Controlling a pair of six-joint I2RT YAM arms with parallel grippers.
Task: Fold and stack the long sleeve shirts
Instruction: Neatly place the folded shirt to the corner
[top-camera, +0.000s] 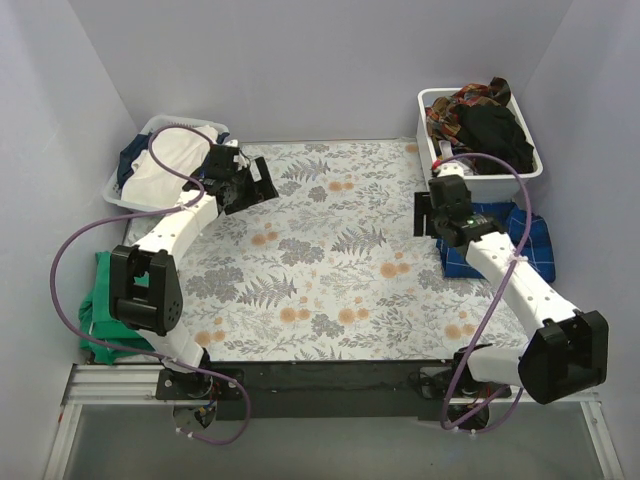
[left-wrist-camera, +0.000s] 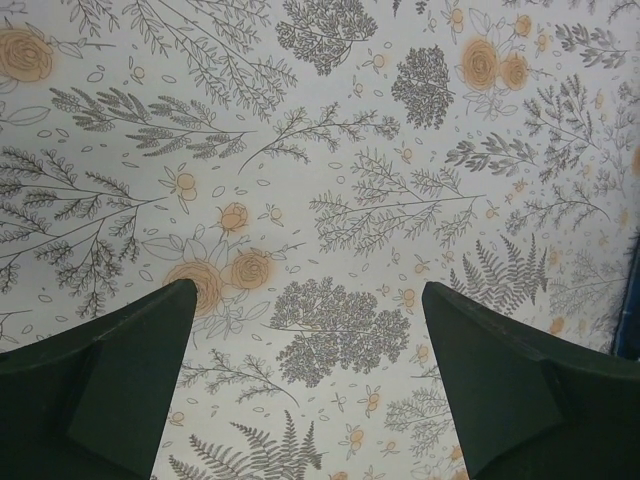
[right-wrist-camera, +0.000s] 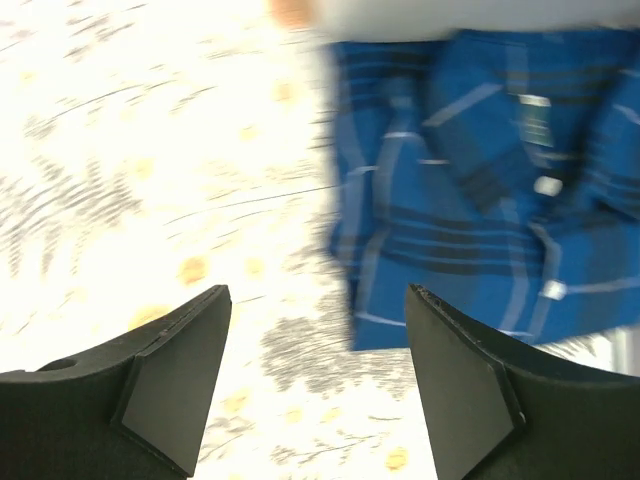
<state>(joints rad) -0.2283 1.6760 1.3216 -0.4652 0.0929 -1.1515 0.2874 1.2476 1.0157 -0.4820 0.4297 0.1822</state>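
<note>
Long sleeve shirt, blue plaid and blurred, lies just ahead and right of the right gripper, its right edge cut off. That gripper's fingers, like the left gripper, stand apart, holding nothing.

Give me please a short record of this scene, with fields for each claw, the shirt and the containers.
left claw: open, empty, above the floral table cloth
right claw: open, empty, close to the shirt's edge; view blurred
blue plaid shirt: lies at the table's right side, looks folded, partly hidden by the right arm
white bin: back right, holds dark and patterned clothes
white basket: back left, holds white and blue clothes
green cloth: on the table's left side
</note>
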